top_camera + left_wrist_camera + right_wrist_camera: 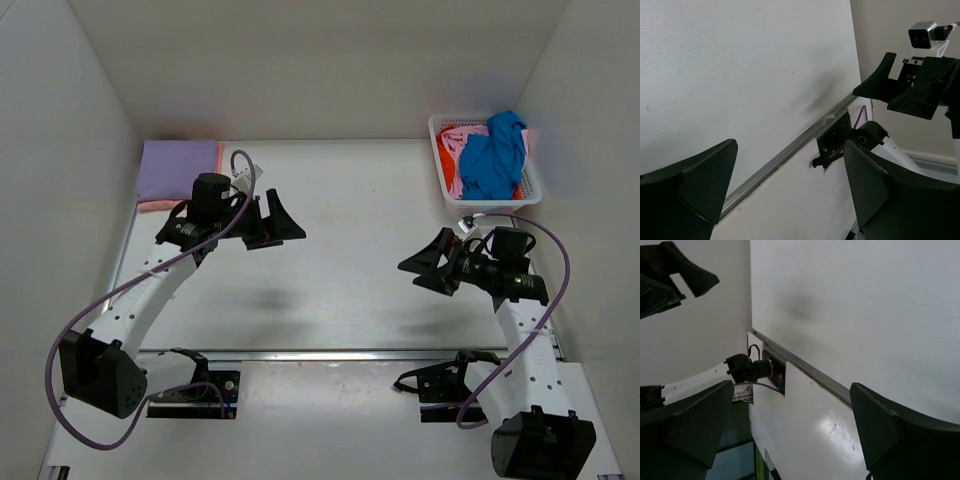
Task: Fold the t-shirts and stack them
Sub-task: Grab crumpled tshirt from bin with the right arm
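A folded lavender t-shirt [180, 168] lies at the table's far left corner on top of a pink one [158, 205], whose edge shows beneath it. A bright blue shirt [494, 155] hangs out of the white mesh basket [531, 186] at the far right, over orange-red [452, 144] and pink cloth. My left gripper [283, 218] is open and empty, just right of the folded stack, above the table. My right gripper [424, 264] is open and empty, below the basket. Both wrist views show bare table, the metal seam and part of an arm base between open fingers [687, 187] [905, 435].
A metal seam [330, 353] runs across the table near the arm bases. White walls close in the left, right and far sides. The right arm's gripper shows in the left wrist view [910, 85].
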